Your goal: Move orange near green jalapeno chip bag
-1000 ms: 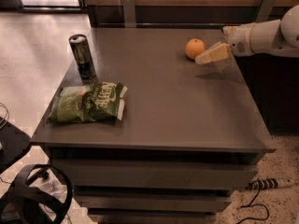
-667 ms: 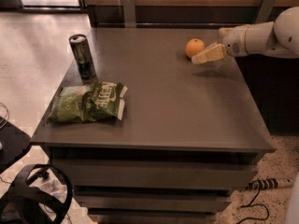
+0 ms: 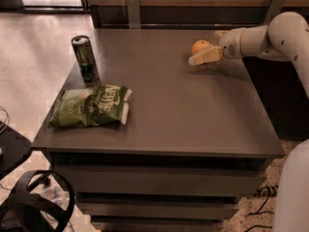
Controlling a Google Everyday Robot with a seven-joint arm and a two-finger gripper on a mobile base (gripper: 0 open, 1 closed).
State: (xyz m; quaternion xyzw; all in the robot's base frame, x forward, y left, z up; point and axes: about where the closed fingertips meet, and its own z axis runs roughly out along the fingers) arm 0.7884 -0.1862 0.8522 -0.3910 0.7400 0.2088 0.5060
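The gripper point(image 3: 199, 56) is sitting in the upper right of the frame, reaching in from the white arm point(image 3: 260, 35) at the right edge. Over the last second it has been sliding leftward above the table point(image 3: 183, 115), and its pale end is now lying right against the near side of the orange point(image 3: 200, 46). The orange is resting where it was, at the upper right of the tabletop (no sign of lifting yet). The jaws are spread wide open, not pinching the fruit. The green jalapeno chip bag point(image 3: 89, 106) is lying flat at left-centre, well apart from the fruit and just below the dark can point(image 3: 85, 59). So the reach is still under way and the grasp is looking like the next step, with the whole carry toward the lower left remaining.
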